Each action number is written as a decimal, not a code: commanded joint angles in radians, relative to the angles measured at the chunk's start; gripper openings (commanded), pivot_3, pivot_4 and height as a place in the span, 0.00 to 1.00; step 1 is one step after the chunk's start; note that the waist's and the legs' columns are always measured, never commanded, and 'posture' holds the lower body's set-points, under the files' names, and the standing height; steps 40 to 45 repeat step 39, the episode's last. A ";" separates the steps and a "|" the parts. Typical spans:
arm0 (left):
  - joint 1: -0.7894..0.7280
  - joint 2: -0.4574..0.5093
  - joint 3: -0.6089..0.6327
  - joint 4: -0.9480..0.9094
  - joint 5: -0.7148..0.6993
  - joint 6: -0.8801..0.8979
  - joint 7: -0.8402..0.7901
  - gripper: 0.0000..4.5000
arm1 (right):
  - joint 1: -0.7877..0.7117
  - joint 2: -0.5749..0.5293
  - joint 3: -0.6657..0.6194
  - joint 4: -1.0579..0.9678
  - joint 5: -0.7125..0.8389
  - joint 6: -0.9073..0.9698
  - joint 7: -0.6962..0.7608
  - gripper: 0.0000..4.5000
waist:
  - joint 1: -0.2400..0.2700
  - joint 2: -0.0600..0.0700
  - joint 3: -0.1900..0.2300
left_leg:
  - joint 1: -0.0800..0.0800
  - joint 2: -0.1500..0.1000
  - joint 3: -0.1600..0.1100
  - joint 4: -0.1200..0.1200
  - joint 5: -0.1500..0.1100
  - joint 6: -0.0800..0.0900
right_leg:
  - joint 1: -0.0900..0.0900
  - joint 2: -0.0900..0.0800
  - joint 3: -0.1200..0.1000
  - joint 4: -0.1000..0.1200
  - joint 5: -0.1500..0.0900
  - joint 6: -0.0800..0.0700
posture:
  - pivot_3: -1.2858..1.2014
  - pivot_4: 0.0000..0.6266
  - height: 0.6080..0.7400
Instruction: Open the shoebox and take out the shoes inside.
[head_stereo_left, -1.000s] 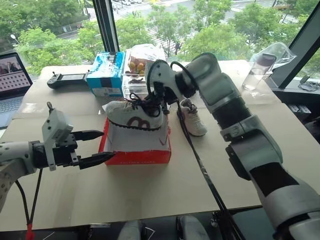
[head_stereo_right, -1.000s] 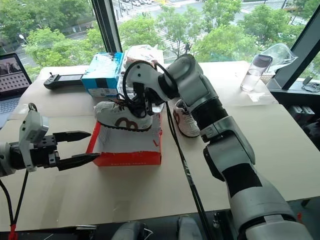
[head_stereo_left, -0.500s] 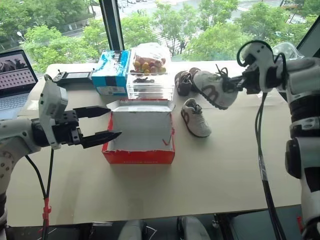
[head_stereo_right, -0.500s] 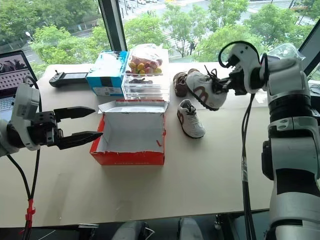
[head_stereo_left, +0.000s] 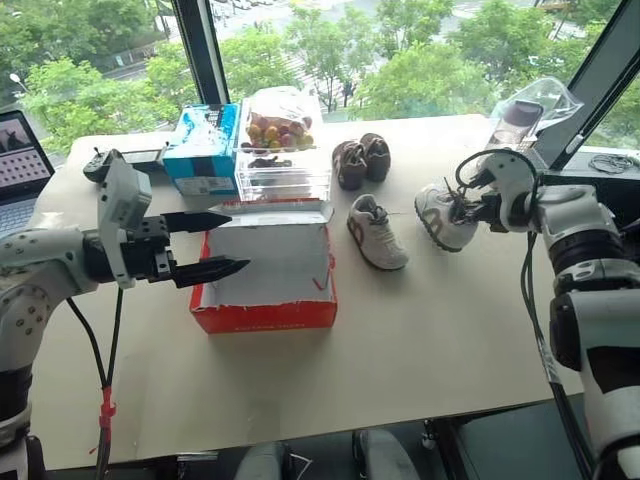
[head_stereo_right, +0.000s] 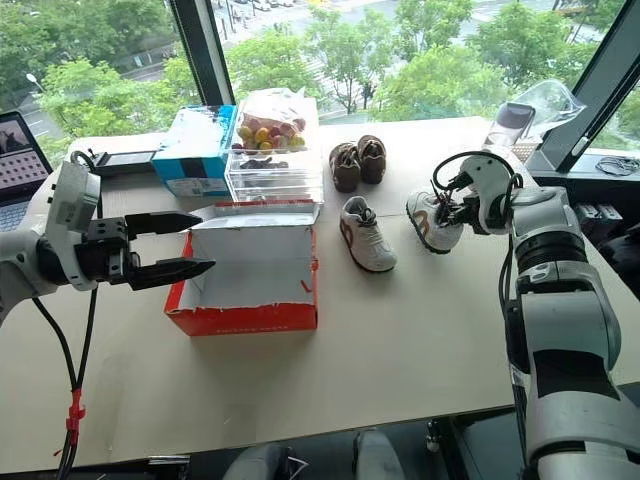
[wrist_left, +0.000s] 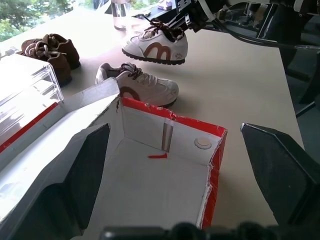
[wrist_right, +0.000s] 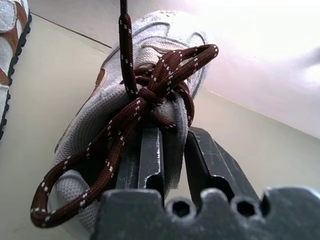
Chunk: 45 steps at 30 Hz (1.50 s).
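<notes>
Right tool (head_stereo_right: 452, 212) — sneaker (head_stereo_right: 432, 220) between fingers

Head eyes overlook the table (head_stereo_left: 400, 330); wrist cameras sit close.

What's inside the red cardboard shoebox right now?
The red cardboard shoebox holds no shoes: its white floor and far walls show bare, apart from a small red mark on one wall. The corner behind its near front wall is hidden.
</notes>
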<state>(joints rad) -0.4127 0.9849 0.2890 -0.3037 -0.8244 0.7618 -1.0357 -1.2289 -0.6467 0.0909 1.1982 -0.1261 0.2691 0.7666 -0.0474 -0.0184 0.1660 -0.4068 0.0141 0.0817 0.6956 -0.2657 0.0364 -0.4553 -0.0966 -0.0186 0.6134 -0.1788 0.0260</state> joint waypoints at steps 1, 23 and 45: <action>0.005 0.018 0.034 -0.023 -0.001 -0.013 -0.005 1.00 | -0.018 -0.008 -0.022 -0.008 0.006 -0.042 -0.005 0.55 | 0.002 0.000 0.000 | 0.000 0.000 0.000 0.000 0.000 0.000 | 0.000 0.000 0.000 0.000 0.000 0.000 | 0.52 0.24 1.00; 0.144 -0.318 0.309 0.096 0.132 -0.195 0.487 1.00 | 0.744 -0.104 -0.465 -1.331 0.458 0.593 0.134 0.98 | 0.034 -0.002 -0.001 | 0.002 0.001 0.004 0.004 -0.005 0.009 | 0.001 -0.001 0.005 0.000 0.002 0.003 | 0.52 0.24 1.00; 0.304 -0.480 0.127 0.174 0.471 -0.516 0.639 1.00 | 0.978 0.277 -0.386 -1.329 0.254 0.164 -0.424 0.98 | 0.037 -0.005 -0.004 | 0.016 0.000 0.006 0.001 -0.009 0.013 | 0.016 -0.001 0.005 -0.003 0.003 0.003 | 0.52 0.24 1.00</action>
